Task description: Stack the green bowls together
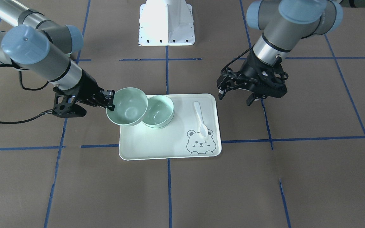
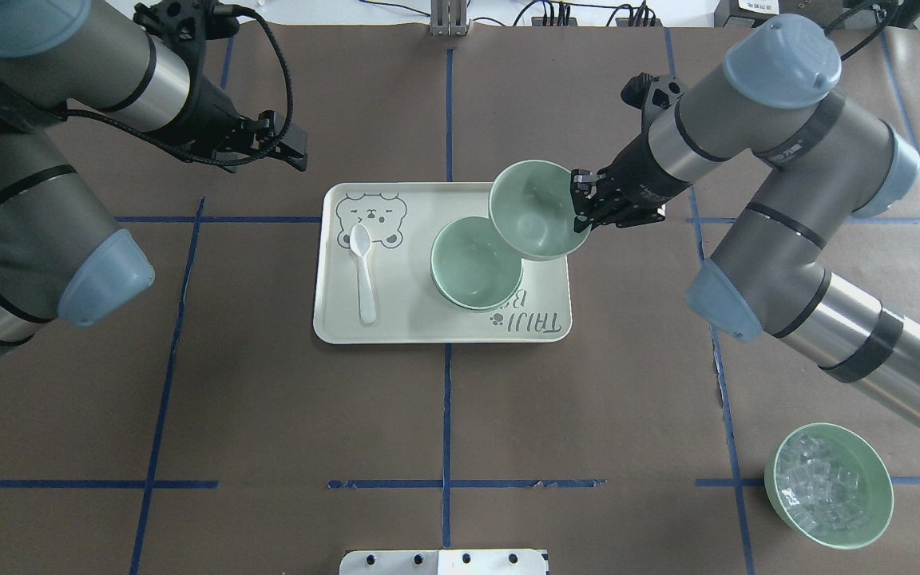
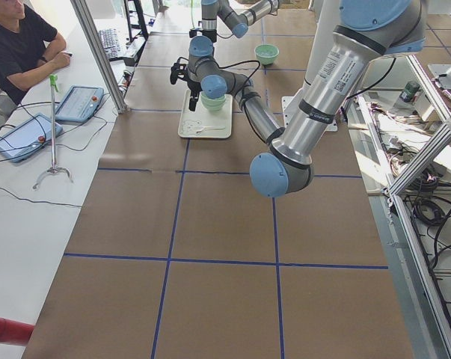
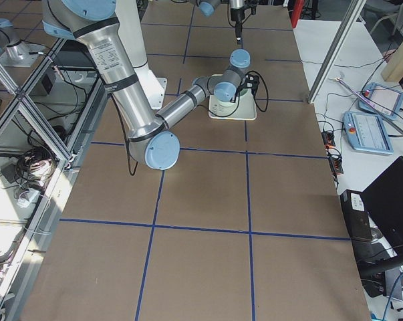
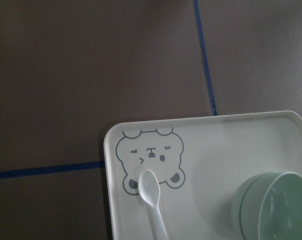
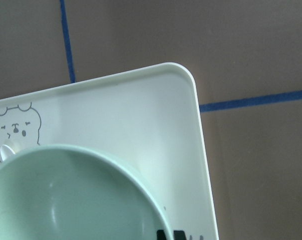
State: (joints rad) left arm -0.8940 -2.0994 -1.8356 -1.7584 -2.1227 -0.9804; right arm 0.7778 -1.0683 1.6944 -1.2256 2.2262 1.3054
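Holding a smooth, plain pale mint-green plastic bowl (image 2: 536,209) tilted above the cream rectangular bear-print tray (image 2: 412,323) with my right gripper (image 2: 580,212) pinching its rim, a matching bowl (image 2: 476,262) sitting on the tray just beside it, left gripper (image 1: 234,99) spread and empty, and the tray lettering (image 2: 530,321) looks like "TAIJI" to me.

A cream tray (image 2: 404,319) lies flat on the brown table (image 2: 268,399), which is crossed by blue tape lines (image 2: 446,415); a bear drawing (image 2: 370,217) fills one corner and grey lettering (image 2: 532,322) the opposite one. A white spoon (image 2: 363,275) lies on the tray with its scoop end touching the bear (its handle runs along the tray's short side). Well apart from the tray, a bowl of clear cubes (image 2: 879,479) stands on the table, and a seated person (image 3: 19,41) shows in the left side view.
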